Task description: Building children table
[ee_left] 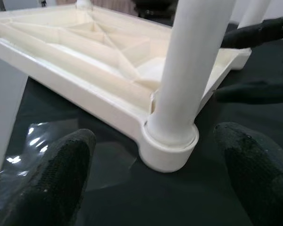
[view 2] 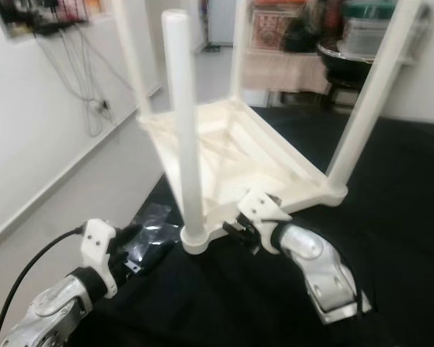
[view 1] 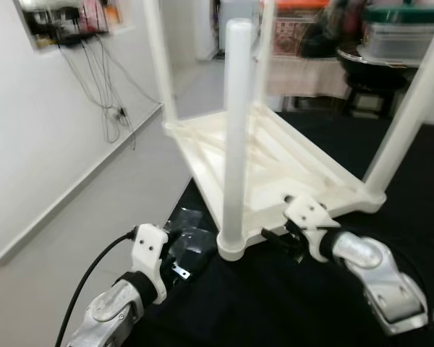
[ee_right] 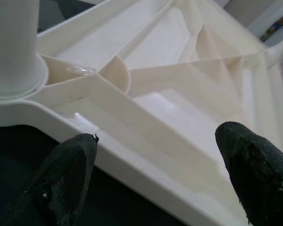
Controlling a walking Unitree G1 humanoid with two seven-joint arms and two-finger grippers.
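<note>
So the white plastic children's table (view 1: 275, 166) is flipped upside down on a black cloth (view 1: 275, 303), taking up the centre of the head view, with all four legs pointing up. The near leg (view 1: 237, 130) stands bang in the middle of the frame, seated in its corner socket (view 1: 235, 246). The right claw (view 1: 286, 238) sits at the tabletop's near edge, just right of that socket, spread wide with nothing in it; in its wrist view the fingers (ee_right: 66, 179) straddle the ribbed rim. The left claw (view 1: 175, 246) is at lower left, also wide open and empty, lined up on the socket and hovering over a crinkly clear plastic bag (view 1: 192, 224). What worries me: I can't tell if that near leg is fully seated, so a sideways nudge from either claw could tip it or slide the whole table on the cloth. The bag could also snag under the left fingers.
</note>
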